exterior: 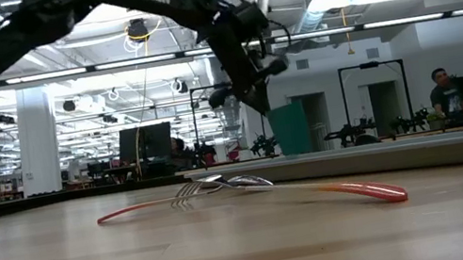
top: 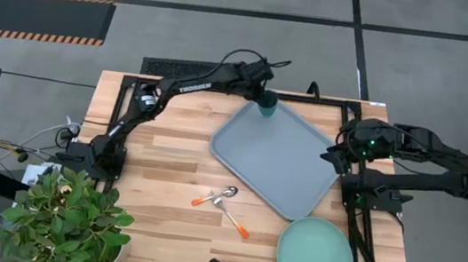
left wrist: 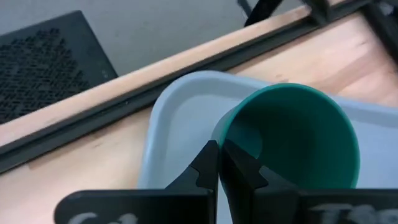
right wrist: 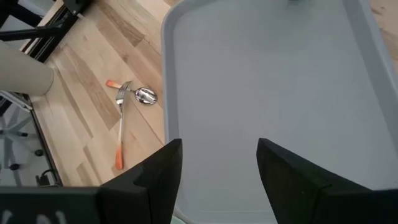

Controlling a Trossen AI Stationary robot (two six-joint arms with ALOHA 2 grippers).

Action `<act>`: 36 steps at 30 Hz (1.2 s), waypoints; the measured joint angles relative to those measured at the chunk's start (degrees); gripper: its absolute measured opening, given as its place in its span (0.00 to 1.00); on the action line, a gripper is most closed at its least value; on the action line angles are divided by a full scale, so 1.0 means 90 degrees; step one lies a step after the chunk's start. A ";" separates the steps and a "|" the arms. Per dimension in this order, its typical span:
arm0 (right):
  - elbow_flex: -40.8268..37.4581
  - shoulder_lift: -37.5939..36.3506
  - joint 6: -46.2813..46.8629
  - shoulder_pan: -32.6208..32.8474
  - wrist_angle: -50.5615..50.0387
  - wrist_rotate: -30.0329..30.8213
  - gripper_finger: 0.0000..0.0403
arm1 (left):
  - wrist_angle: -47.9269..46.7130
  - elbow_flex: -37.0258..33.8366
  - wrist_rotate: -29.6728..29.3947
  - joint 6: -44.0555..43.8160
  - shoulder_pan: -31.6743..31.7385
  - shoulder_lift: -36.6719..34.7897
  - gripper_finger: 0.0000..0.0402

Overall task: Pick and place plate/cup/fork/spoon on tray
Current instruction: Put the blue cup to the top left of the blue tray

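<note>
The dark green cup (top: 267,109) is upright over the far corner of the blue-grey tray (top: 279,168). My left gripper (left wrist: 222,169) is shut on the cup (left wrist: 292,137). I cannot tell whether the cup's base touches the tray. The orange-handled spoon (top: 215,197) and fork (top: 231,216) lie crossed on the wood left of the tray's near corner. The mint-green plate (top: 315,258) lies flat on the table near the tray's near corner. My right gripper (right wrist: 217,168) is open and empty above the tray's right part (right wrist: 267,81). My left gripper pinches the cup's wall at the rim (left wrist: 222,134), one finger (left wrist: 242,171) inside the cup and the other (left wrist: 205,168) outside. The fingers come from above, slanting down from the table's left. The cup stays upright, its mouth up.
A potted plant (top: 67,218) stands at the table's near left corner. Cables lie off the left edge. A dark rail (top: 310,96) runs along the far edge behind the tray. Bare wood lies between the plant and the cutlery.
</note>
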 joint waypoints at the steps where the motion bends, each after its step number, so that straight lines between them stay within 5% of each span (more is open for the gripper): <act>1: -0.0002 0.0002 0.0003 0.0000 0.0000 0.0000 0.58 | -0.0016 0.0005 0.0035 0.0020 0.0021 0.0048 0.00; 19: -0.0002 0.0127 0.0005 -0.0002 0.0000 0.0275 0.58 | 0.0131 0.0017 0.0301 0.0452 0.0140 0.0191 0.02; 36: -0.0002 0.0206 -0.0024 0.0000 0.0000 0.0282 0.58 | 0.0708 0.0014 0.0278 0.0468 0.0143 0.0154 0.40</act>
